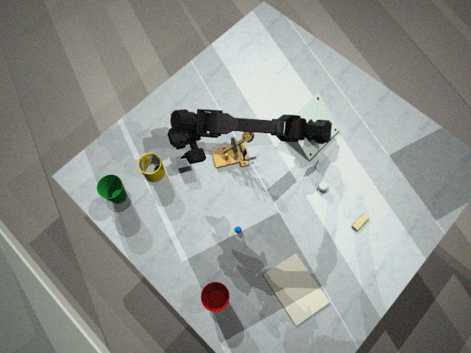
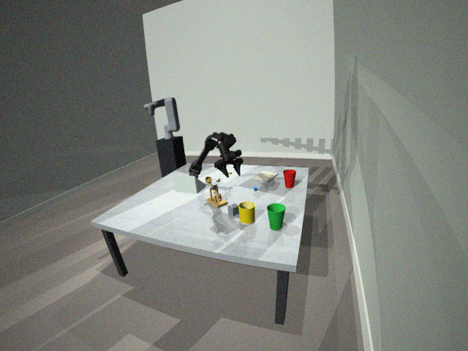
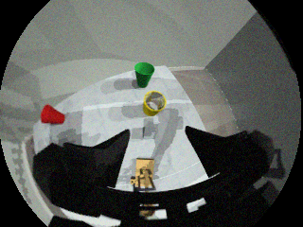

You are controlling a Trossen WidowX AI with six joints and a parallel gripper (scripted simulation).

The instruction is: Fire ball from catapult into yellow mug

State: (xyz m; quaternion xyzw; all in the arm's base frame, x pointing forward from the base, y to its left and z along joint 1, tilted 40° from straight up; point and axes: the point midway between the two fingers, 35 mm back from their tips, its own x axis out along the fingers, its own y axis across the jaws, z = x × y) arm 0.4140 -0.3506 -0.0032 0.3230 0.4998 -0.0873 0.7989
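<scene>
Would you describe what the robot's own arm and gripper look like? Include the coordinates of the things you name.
The arm (image 1: 251,125) (image 2: 205,153) is black, with blocky joints and a slim link. Its gripper (image 2: 233,175) (image 3: 158,130) is black too, with two broad fingers tapering to points.

From the exterior view, I've got the green cup (image 1: 111,187) (image 2: 276,217) (image 3: 144,76) upright near the worktop's (image 1: 266,64) (image 2: 151,215) (image 3: 97,125) near-right corner. The grey block (image 1: 185,169) (image 2: 232,210) (image 3: 151,128) sits farther in from that corner. Up the right edge, there's the red cup (image 1: 215,296) (image 2: 289,178) (image 3: 52,115), upright, and the pale board (image 1: 298,290) (image 2: 266,175) lying flat inward of the far-right corner. The wooden stick (image 1: 360,221) (image 2: 229,173) lies toward the far edge. Beyond the far-left corner, I see a black stand (image 2: 171,154).
</scene>
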